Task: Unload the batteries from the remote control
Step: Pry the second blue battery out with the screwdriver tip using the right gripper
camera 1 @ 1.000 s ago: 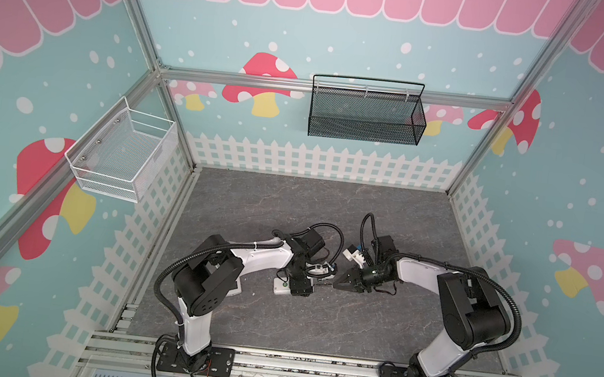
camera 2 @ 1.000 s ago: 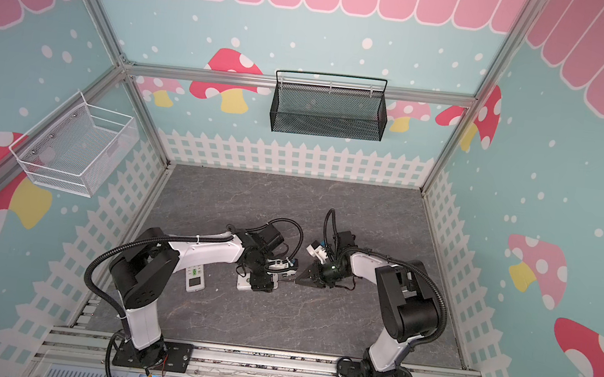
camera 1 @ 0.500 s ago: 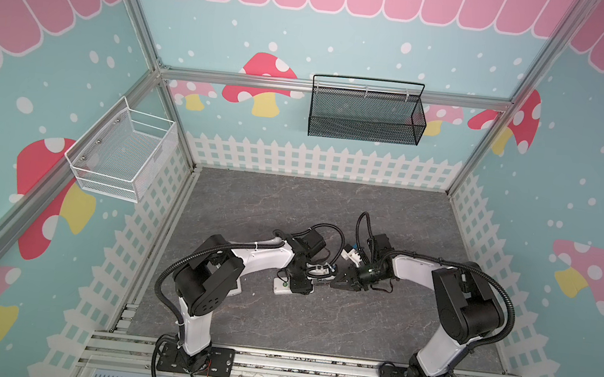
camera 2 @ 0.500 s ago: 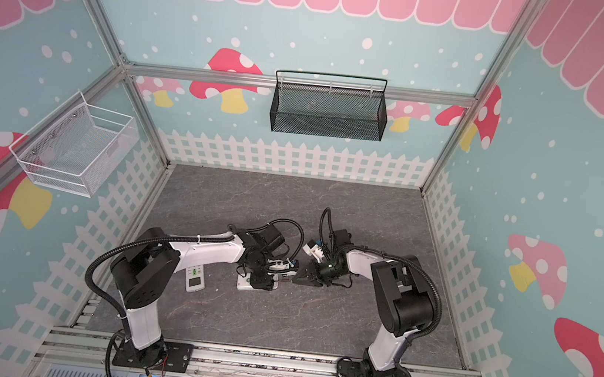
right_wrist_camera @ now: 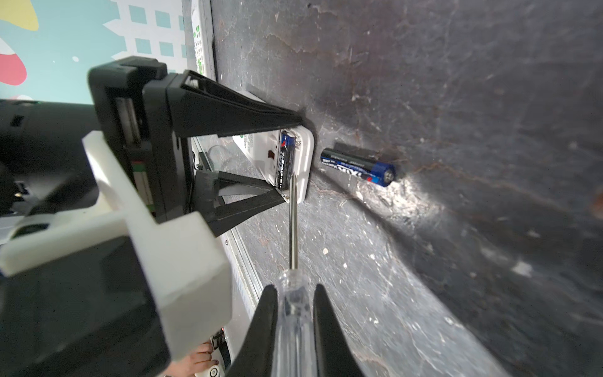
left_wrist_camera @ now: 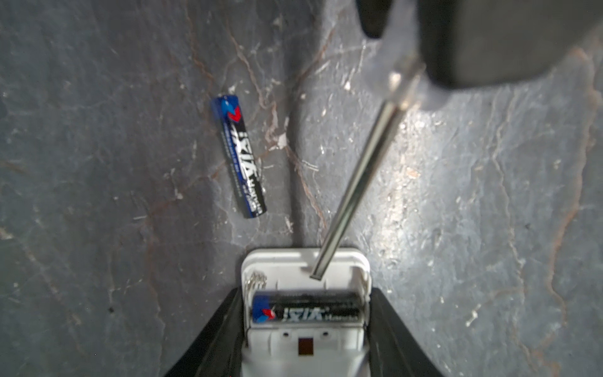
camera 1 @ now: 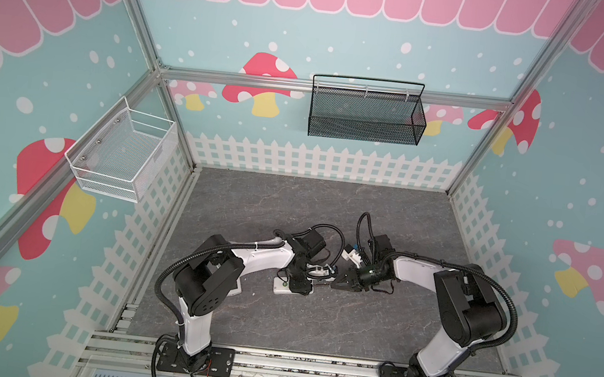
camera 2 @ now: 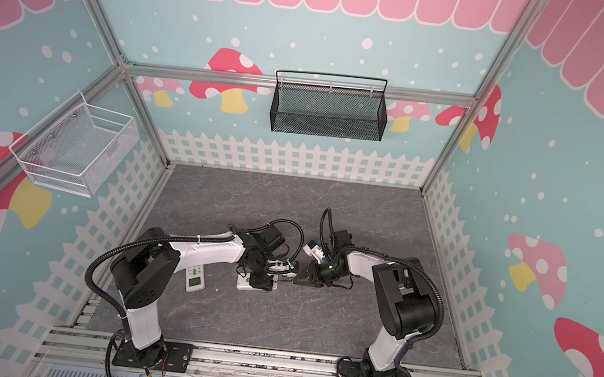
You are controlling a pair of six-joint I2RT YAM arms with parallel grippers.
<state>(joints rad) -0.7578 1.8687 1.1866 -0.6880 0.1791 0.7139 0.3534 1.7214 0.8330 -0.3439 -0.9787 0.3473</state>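
Remote (left_wrist_camera: 277, 264) clamped between left fingers (left_wrist_camera: 225, 326), back open, seated battery (left_wrist_camera: 306, 311) in bay. Screwdriver (left_wrist_camera: 355, 182) pinched at handle by right fingers (right_wrist_camera: 264, 323), tip in empty slot beside seated battery. On surface (left_wrist_camera: 98, 163), loose battery (left_wrist_camera: 239, 156) lying flat, near remote's end, not touching.

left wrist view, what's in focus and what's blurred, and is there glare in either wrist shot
Left wrist view: the loose battery is sharp, the screwdriver blurs toward its handle, and glare whitens the floor beside its shaft. Right wrist view: the white mount nearest the lens is soft, and a bright glare patch sits on the floor beside the loose battery.
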